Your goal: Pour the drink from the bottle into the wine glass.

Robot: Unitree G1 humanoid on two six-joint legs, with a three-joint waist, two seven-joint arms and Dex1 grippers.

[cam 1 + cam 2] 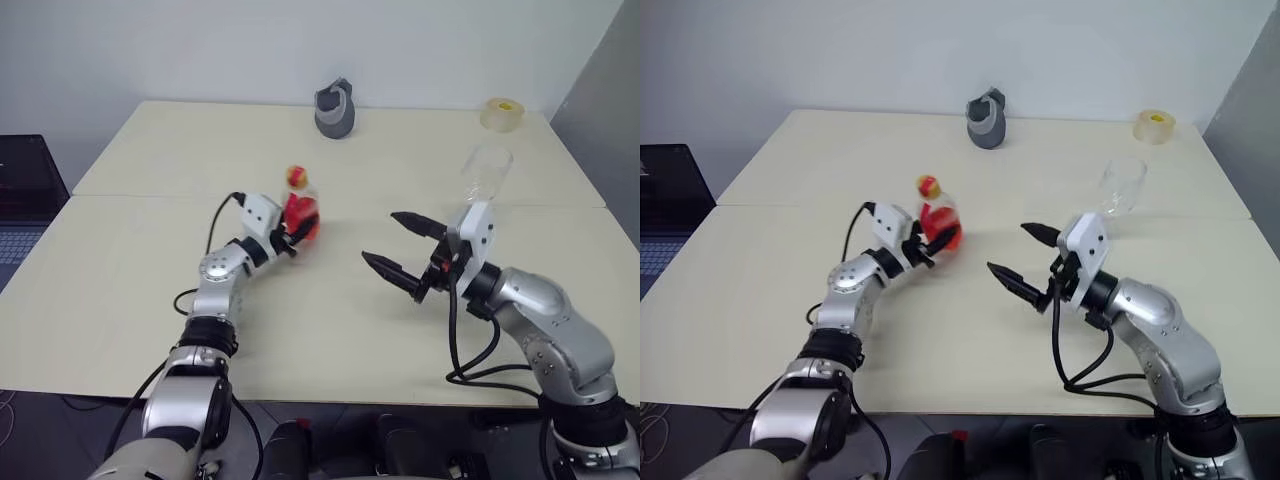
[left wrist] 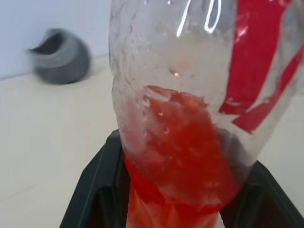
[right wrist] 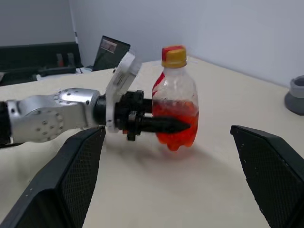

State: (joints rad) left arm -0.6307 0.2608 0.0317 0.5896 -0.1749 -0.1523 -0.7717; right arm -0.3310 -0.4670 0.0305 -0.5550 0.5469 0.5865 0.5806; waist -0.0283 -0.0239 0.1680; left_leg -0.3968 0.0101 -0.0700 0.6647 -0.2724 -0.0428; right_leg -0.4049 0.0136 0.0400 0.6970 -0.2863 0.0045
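The bottle (image 1: 303,210) is small and clear with a yellow cap and a red label, and is held up off the table left of the table's middle. The red drink (image 3: 175,126) fills its lower part. My left gripper (image 1: 298,232) is shut on the bottle's lower body, with one black finger (image 3: 161,125) across its front. The bottle leans slightly. My right gripper (image 1: 380,237) hovers open to the right of the bottle, pointing toward it, with nothing between its fingers. The wine glass (image 1: 487,175) stands clear and empty behind my right wrist.
A grey jug-like object (image 1: 336,110) sits at the table's far edge in the middle. A pale yellow tape roll (image 1: 502,113) lies at the far right corner. A dark laptop (image 1: 25,200) stands off the table's left side. A seam (image 1: 150,196) crosses the tabletop.
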